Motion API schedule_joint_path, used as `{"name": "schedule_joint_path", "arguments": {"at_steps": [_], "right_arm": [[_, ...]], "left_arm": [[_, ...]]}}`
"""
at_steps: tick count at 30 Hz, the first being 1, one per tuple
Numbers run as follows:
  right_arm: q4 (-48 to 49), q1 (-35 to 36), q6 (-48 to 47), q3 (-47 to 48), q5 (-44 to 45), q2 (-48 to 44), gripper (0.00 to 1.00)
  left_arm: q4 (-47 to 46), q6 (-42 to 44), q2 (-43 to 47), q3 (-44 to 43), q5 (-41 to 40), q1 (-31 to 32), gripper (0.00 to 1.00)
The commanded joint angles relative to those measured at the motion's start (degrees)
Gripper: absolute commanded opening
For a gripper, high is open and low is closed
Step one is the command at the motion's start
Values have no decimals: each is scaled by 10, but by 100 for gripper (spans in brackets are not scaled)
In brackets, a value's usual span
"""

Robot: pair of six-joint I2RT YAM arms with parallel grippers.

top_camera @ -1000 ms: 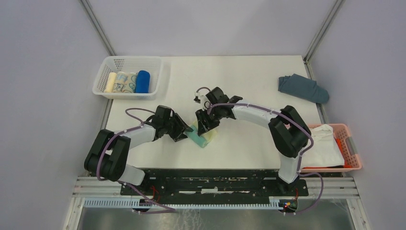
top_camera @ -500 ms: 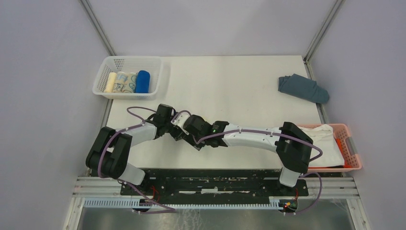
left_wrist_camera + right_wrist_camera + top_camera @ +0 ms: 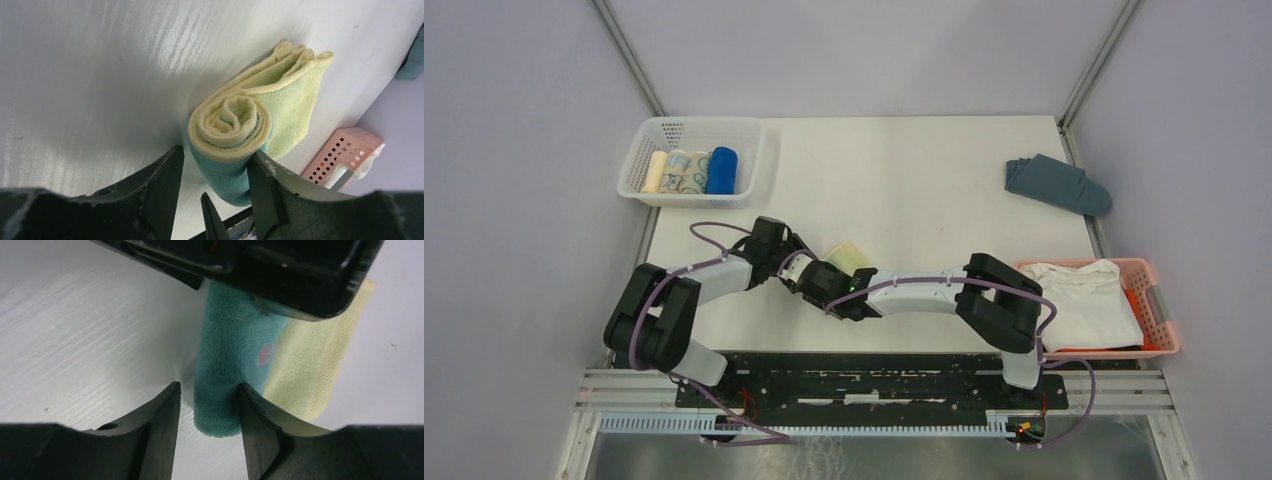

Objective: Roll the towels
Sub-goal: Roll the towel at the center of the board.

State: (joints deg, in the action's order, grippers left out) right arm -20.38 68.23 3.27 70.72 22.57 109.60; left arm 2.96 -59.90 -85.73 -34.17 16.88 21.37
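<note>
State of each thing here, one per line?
Yellow-teal towel: partly rolled, tail unrolled.
Blue towel: rolled, in white basket.
Left gripper: open, straddling roll's end.
Right gripper: open, straddling other end.
Grey cloth: folded.
White cloth: loosely folded, in pink basket.

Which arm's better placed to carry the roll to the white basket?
Left, likely: the left gripper straddles the towel roll's end, and the basket sits on its side; the right arm is stretched across.
</note>
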Motion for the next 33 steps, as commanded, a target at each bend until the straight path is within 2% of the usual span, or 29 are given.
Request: {"name": "schedule_joint_path", "arguments": {"at_steps": [1, 6, 8, 10, 13, 15, 18, 22, 26, 30, 33], "right_arm": [[5, -5, 2, -14, 38, 35, 54], [10, -26, 16, -31, 21, 47, 53], [12, -37, 17, -37, 7, 49, 50], [11, -44, 15, -42, -6, 49, 42], [7, -57, 9, -45, -62, 36, 23], [-2, -72, 11, -40, -127, 24, 10], [-34, -104, 27, -14, -256, 17, 1], [-48, -153, 58, 19, -441, 18, 1], [-26, -199, 109, 38, -586, 34, 1], [2, -235, 172, 57, -707, 80, 1], [20, -252, 211, 68, -749, 116, 1]], "left_arm": [[76, 11, -38, 19, -58, 2, 59], [76, 18, -46, 14, -53, 3, 60], [76, 20, -46, 13, -52, 3, 60], [76, 23, -44, 11, -51, 3, 61], [82, 28, -31, 3, -55, 3, 63], [93, 33, -12, -4, -65, 3, 64], [121, 43, 33, -19, -99, 3, 68], [146, 41, 106, -17, -125, -2, 72], [166, 34, 175, -5, -132, -7, 73], [190, 33, 210, 1, -122, -8, 74], [186, 29, 219, 14, -104, -8, 74]]}}
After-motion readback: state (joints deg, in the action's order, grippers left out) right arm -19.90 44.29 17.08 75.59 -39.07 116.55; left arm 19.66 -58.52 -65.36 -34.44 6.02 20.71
